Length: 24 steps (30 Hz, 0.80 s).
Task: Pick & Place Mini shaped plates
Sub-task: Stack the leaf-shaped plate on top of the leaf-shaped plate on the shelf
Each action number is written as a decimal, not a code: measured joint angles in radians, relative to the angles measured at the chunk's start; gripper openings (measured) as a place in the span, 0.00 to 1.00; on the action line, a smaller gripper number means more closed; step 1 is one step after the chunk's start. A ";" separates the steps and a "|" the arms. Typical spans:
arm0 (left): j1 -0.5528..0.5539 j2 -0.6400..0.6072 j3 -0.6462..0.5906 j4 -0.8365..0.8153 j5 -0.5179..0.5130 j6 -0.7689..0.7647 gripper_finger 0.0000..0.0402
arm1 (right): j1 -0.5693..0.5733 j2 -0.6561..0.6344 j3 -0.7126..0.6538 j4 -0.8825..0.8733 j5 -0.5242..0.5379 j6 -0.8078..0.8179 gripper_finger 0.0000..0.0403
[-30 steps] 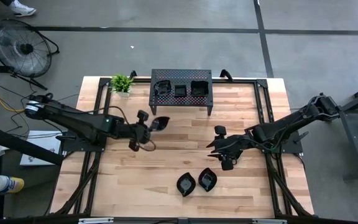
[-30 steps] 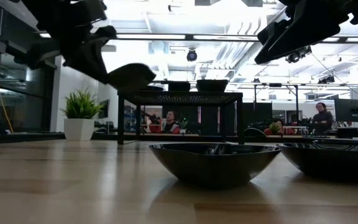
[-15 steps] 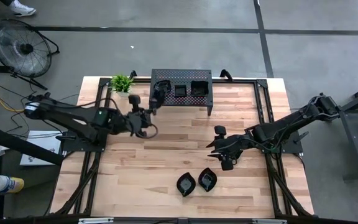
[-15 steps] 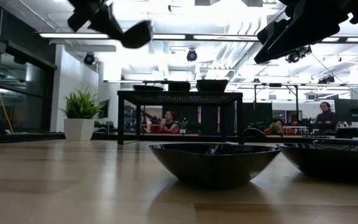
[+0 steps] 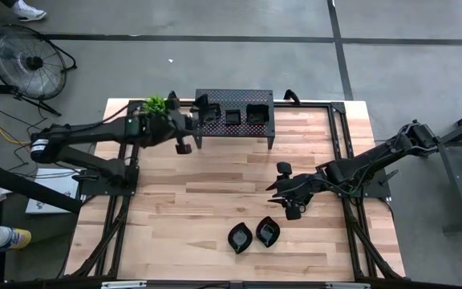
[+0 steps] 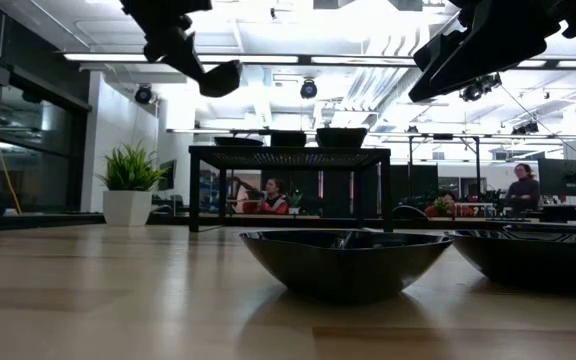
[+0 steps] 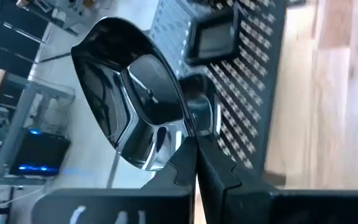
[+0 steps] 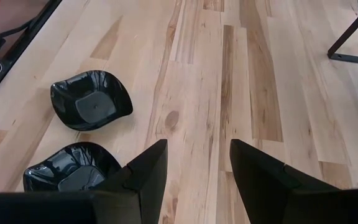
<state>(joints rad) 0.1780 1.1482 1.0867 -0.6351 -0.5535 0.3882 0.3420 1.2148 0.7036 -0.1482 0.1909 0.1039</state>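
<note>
My left gripper [image 5: 198,107] is shut on a glossy black mini plate [image 7: 129,106] high over the left end of the black perforated stand [image 5: 233,98]. The plate also shows in the low view [image 6: 218,76]. The stand holds a square plate [image 5: 232,117], another [image 5: 257,113], and one under my gripper [image 7: 199,107]. Two more mini plates [image 5: 240,238] [image 5: 268,231] rest on their bases near the table's front. My right gripper [image 5: 289,205] hangs open above the table, just beyond them, touching nothing. My left gripper pinches the plate's rim [image 7: 180,132] between its two fingers [image 7: 211,167], at one side of the plate. The plate is lifted clear above the stand and sits tilted, sticking out past the fingertips.
A small potted plant [image 5: 157,105] stands at the far left corner next to the stand. Bare wood lies between the stand and the two front plates [image 8: 91,99] [image 8: 70,168]. People sit in the room beyond the table [image 6: 268,192].
My left gripper has gone up and toward the table's far edge with the plate, from left of mid-table to over the stand's left end, turning as it went. The plate stays in its hold. My right gripper has kept still.
</note>
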 joint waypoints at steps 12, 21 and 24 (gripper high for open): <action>0.052 0.130 0.001 0.113 0.067 -0.037 0.00 | 0.000 0.000 0.000 0.003 0.000 0.000 0.42; 0.052 0.183 0.000 0.120 0.001 -0.156 0.00 | 0.000 0.000 0.000 0.004 0.000 0.000 0.42; 0.052 0.183 0.000 0.122 0.002 -0.199 0.00 | 0.000 0.000 0.000 0.004 0.000 0.000 0.42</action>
<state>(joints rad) 0.2298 1.3308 1.0870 -0.5131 -0.5520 0.1887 0.3421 1.2148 0.7036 -0.1439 0.1909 0.1036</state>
